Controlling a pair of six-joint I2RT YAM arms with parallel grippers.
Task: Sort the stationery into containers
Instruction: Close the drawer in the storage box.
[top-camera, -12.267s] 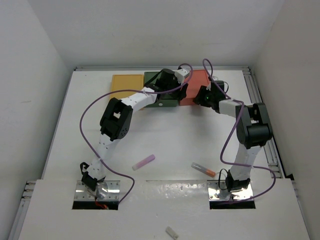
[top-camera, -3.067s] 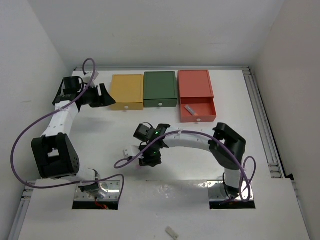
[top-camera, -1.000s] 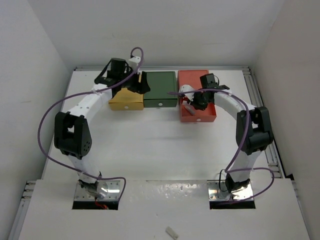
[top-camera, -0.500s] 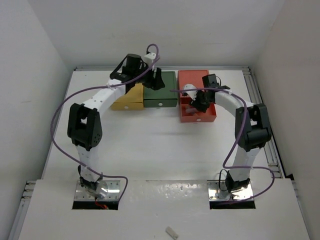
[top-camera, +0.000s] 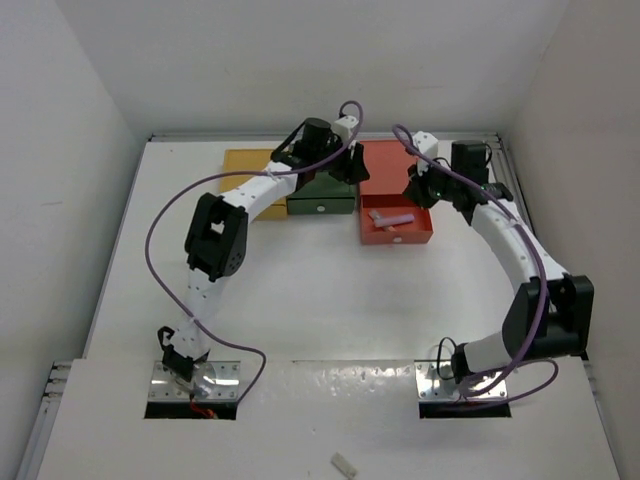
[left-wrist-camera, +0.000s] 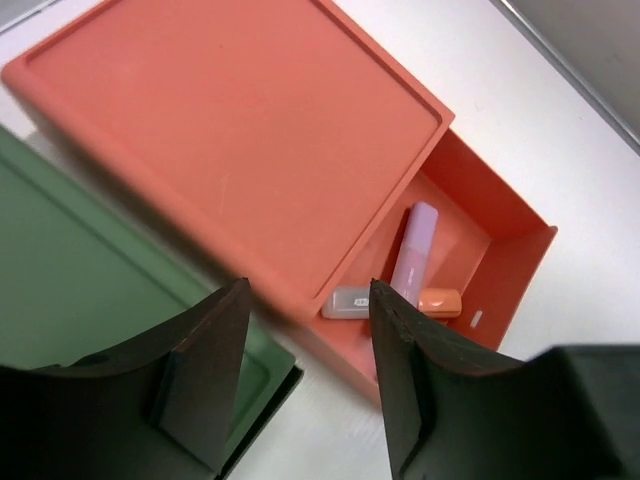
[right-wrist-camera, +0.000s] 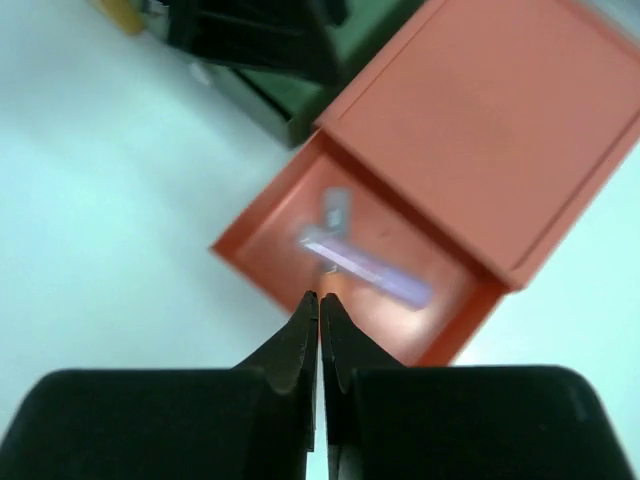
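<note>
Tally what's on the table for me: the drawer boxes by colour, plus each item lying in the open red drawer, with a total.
Mustard yellow box: 1
Dark green box: 1
Salmon red box: 1
Lilac stick: 1
Clear orange-tipped tube: 1
Total: 5

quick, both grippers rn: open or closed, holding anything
Left gripper: open, fingers apart, holding nothing.
Right gripper: closed, fingers pressed together, nothing between them.
</note>
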